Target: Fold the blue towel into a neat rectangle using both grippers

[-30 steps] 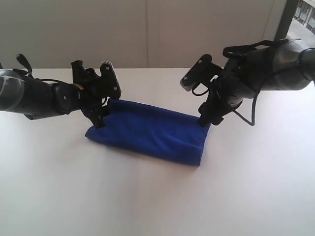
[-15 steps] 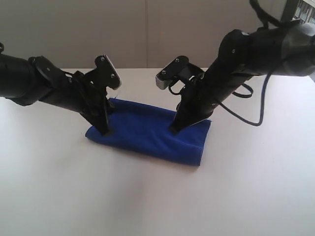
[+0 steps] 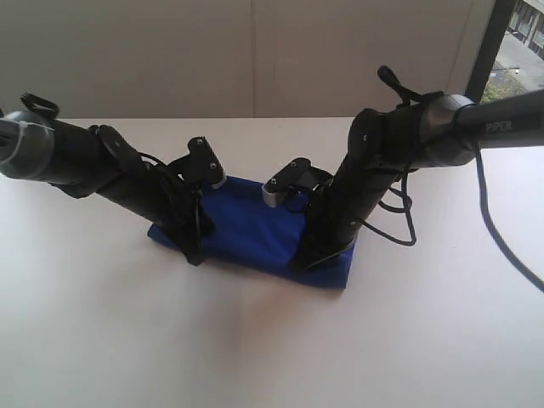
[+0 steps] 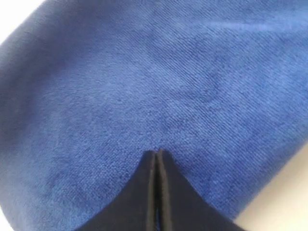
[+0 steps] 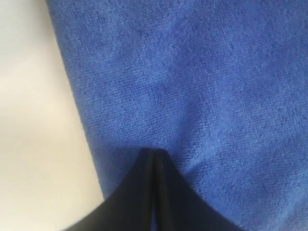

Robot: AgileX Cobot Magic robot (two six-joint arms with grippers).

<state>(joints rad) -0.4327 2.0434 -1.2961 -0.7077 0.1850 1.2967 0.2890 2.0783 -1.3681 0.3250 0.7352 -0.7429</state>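
The blue towel (image 3: 246, 228) lies folded in a flat oblong on the white table (image 3: 255, 348). My left gripper (image 3: 195, 256) points down at the towel's near left edge, jaws shut, tips touching the cloth. My right gripper (image 3: 299, 264) is pressed down on the near right part of the towel, also shut. In the left wrist view the closed tips (image 4: 157, 153) rest on the blue towel (image 4: 144, 82) with no fold pinched between them. The right wrist view shows the same: shut tips (image 5: 153, 152) on the blue towel (image 5: 202, 82), close to its edge.
Pale table (image 5: 33, 144) shows beside the towel's edge. A plain wall (image 3: 255, 51) stands behind the table, and a dark window frame (image 3: 484, 51) is at the far right. A black cable (image 3: 501, 246) trails from the right arm over the table.
Both arms have swept from the towel's far corners across it to its near edge, lowering as they came. The towel lies much as before.
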